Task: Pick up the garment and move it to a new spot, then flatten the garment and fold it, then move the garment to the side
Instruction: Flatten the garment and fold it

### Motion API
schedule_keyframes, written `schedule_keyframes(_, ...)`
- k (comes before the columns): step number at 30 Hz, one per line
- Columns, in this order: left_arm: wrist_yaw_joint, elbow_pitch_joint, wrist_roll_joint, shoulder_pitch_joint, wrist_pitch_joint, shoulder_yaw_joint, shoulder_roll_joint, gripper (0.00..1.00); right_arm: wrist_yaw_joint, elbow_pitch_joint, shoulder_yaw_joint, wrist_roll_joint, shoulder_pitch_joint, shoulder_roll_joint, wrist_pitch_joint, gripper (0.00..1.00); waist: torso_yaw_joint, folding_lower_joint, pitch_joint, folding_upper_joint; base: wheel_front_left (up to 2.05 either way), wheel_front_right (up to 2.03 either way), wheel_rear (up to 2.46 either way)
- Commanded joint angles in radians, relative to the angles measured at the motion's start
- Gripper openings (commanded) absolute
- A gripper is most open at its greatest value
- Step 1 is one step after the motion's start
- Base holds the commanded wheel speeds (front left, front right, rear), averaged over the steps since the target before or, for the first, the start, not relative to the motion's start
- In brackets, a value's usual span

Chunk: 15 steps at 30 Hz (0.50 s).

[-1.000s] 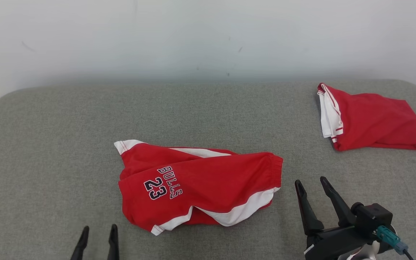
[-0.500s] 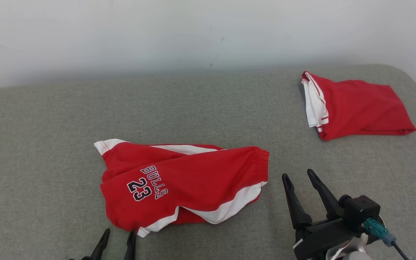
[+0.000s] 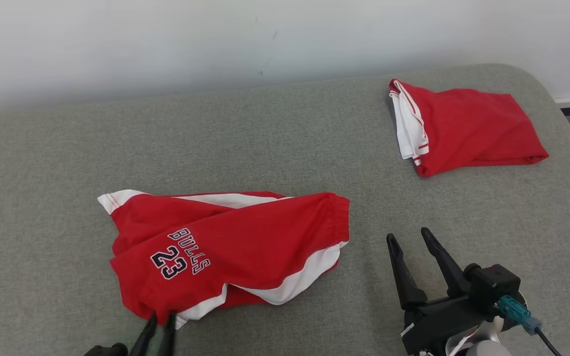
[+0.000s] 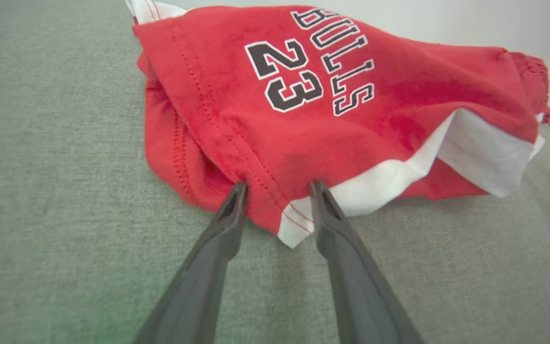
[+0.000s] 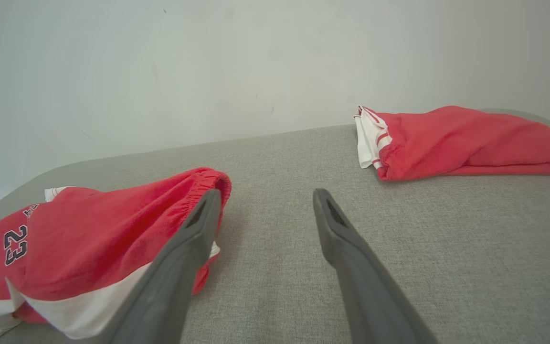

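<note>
On the left gripper (image 4: 277, 186) the jaws stand apart astride the near hem corner of the red shorts (image 3: 245, 242), while the right gripper (image 3: 407, 234), jaws spread and empty, hovers beside their waistband above the grey worktop (image 3: 265, 138), with a folded red garment (image 3: 468, 123) well beyond it.

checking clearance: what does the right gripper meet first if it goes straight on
Probably the grey cushion; the right gripper points between the Bulls shorts and the folded red garment, depth unclear.
</note>
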Motion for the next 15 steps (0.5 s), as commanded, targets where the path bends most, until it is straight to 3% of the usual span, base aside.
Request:
schedule_keyframes(1,-0.002,0.012,-0.003,-0.007,-0.004,0.006,0.001,0.0,-0.001,0.003,0.003,-0.006,0.001,0.002,-0.004,1.0,0.006,-0.0001,-0.003,-0.0001,0.0,0.0,0.0)
schedule_keyframes(7,0.0,0.028,0.002,-0.012,-0.004,0.035,0.001,0.0,-0.001,0.008,0.009,-0.006,-0.002,0.001,-0.001,1.0,0.029,-0.0001,-0.014,-0.0001,0.0,0.0,0.0)
schedule_keyframes(15,0.018,-0.142,0.049,0.034,-0.004,0.061,0.029,0.0,-0.001,0.02,0.007,0.008,0.02,-0.001,0.0,1.0,0.083,-0.0001,-0.048,-0.0001,0.0,0.0,0.0)
